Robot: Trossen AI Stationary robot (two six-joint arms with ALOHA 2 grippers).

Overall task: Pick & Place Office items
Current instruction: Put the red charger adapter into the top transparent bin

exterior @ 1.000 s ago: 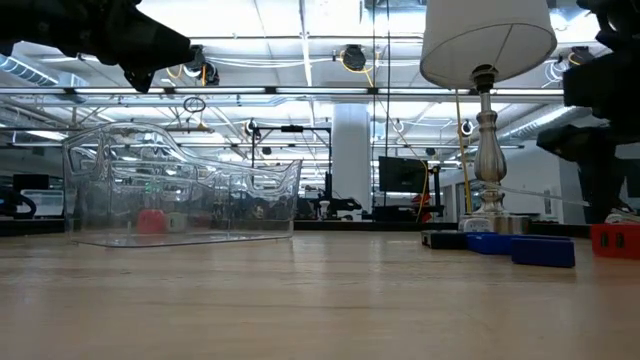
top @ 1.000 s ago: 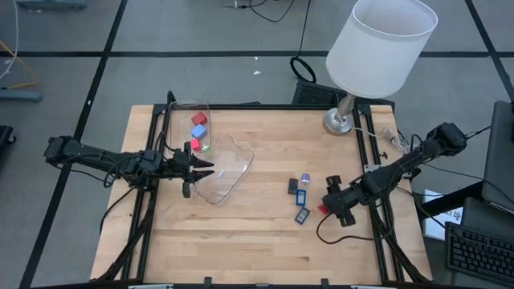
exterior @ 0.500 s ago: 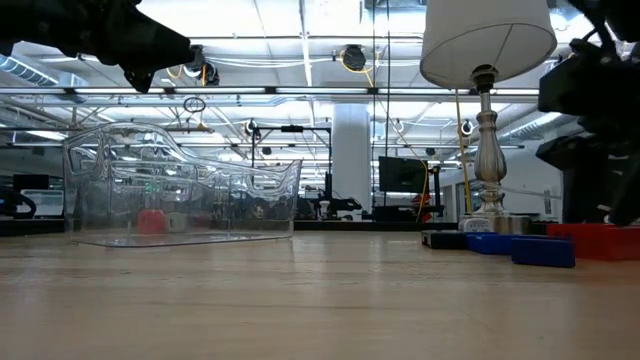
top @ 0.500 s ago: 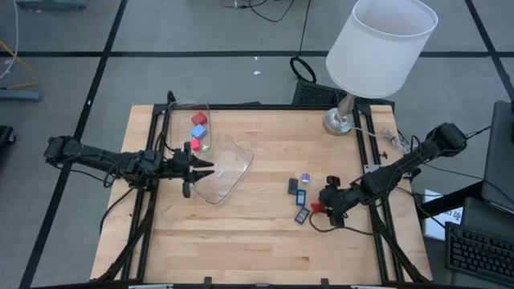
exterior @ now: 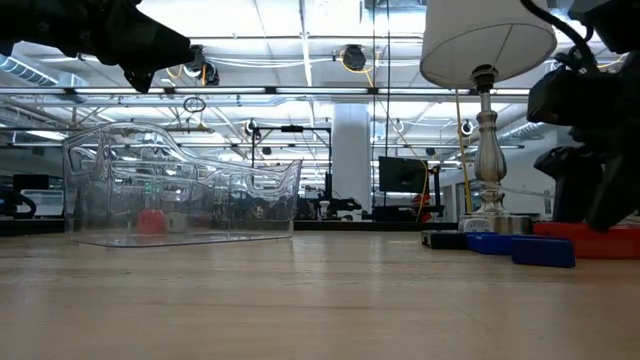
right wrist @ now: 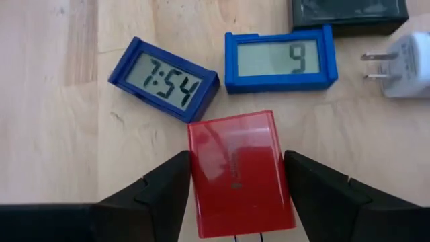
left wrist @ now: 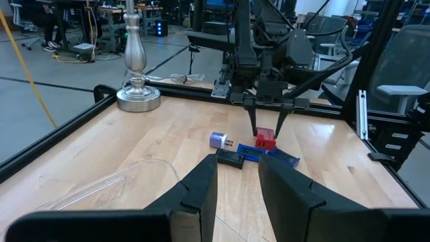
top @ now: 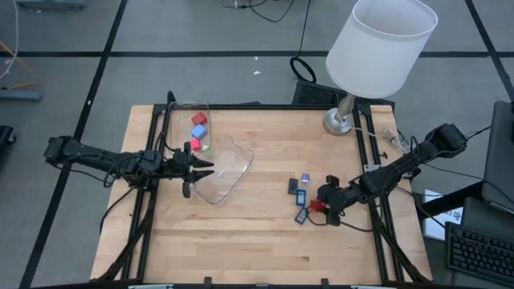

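R gripper (right wrist: 232, 195) straddling red block (right wrist: 240, 171), jaws not yet closed.

Block lies on table btwn the 2 wide-set fingers, no visible gap each side, long axis along the fingers; 2 blue clocks (right wrist: 164, 78) just beyond it. Bin (top: 217, 172) is well apart toward L side. L gripper (top: 195, 168) waits at bin, narrow, empty, so R arm is nearer.

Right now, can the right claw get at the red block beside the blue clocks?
Probably yes. The right claw is open with the red block already between its fingers, and the two blue clocks lie just beyond, clear of them.
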